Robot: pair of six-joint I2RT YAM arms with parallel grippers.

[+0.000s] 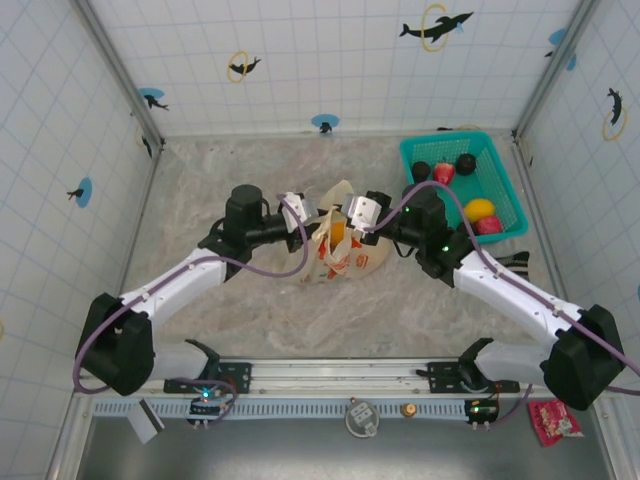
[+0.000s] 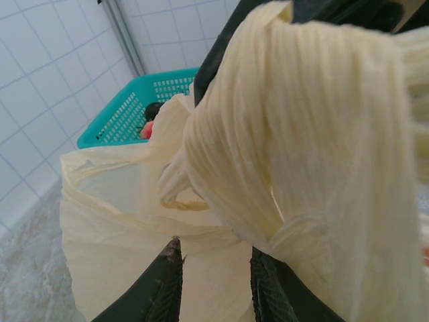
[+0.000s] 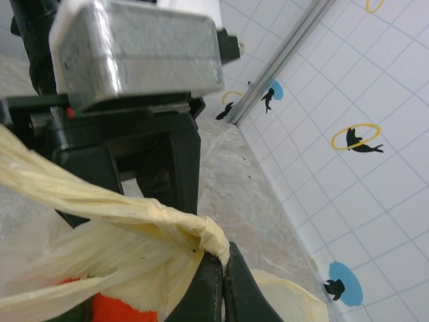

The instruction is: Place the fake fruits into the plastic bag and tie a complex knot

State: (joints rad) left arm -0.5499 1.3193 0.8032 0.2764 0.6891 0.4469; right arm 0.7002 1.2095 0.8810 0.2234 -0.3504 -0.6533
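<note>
The cream-yellow plastic bag (image 1: 340, 258) sits mid-table with an orange fake fruit (image 1: 338, 231) showing in its mouth. My right gripper (image 3: 224, 249) is shut, pinching a twisted strand of the bag's handle (image 3: 167, 218); orange fruit (image 3: 120, 310) shows through the film below. My left gripper (image 2: 216, 248) faces the bag (image 2: 120, 221) with its jaws apart. A bunched handle (image 2: 281, 134) drapes over its right finger (image 2: 268, 288), and only bag film lies between the fingers. From above, both grippers meet over the bag top, left (image 1: 300, 215) and right (image 1: 357, 213).
A teal mesh basket (image 1: 500, 165) stands at the back right, holding a yellow fruit (image 1: 480, 209), red ones (image 1: 443, 173) and dark ones (image 1: 466, 163). The left wrist view catches the basket (image 2: 120, 114) behind the bag. Tiled walls close in three sides.
</note>
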